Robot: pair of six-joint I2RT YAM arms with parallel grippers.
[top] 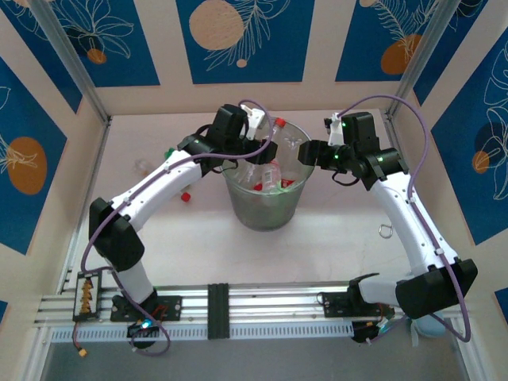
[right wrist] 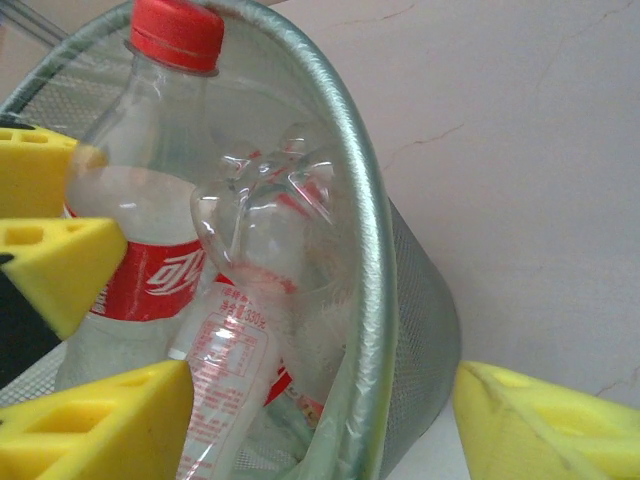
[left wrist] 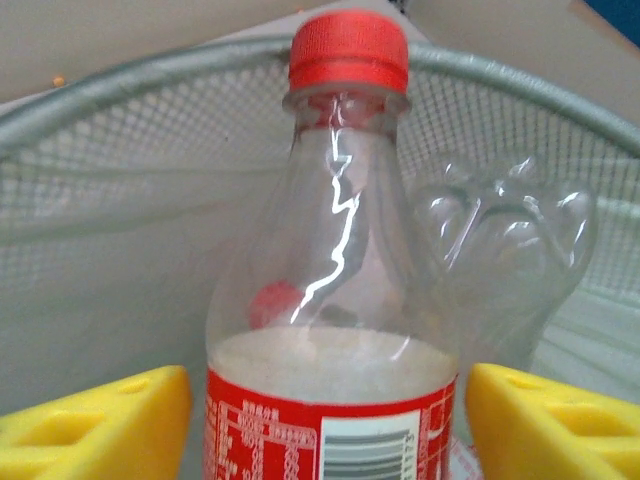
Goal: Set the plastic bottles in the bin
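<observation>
The wire-mesh bin (top: 266, 208) stands mid-table with several plastic bottles inside. My left gripper (top: 264, 151) hangs over its left rim. Its yellow fingers (left wrist: 95, 425) flank a red-labelled, red-capped bottle (left wrist: 335, 300) with a thin gap on each side; the jaws stand open. That bottle (right wrist: 150, 200) stands inside the bin, its cap (top: 279, 123) above the far rim. A clear bottle (right wrist: 265, 215) leans beside it, bottom up. My right gripper (right wrist: 320, 425) is open, astride the bin's right wall (right wrist: 420, 330). Two more bottles (top: 185, 195) (top: 168, 151) lie left of the bin.
A thin greenish liner (right wrist: 335, 450) lines the bin. A small metal ring (top: 386, 231) lies on the table to the right. Patterned walls close in the table at the back and sides. The left arm (top: 151, 190) crosses the table's left half.
</observation>
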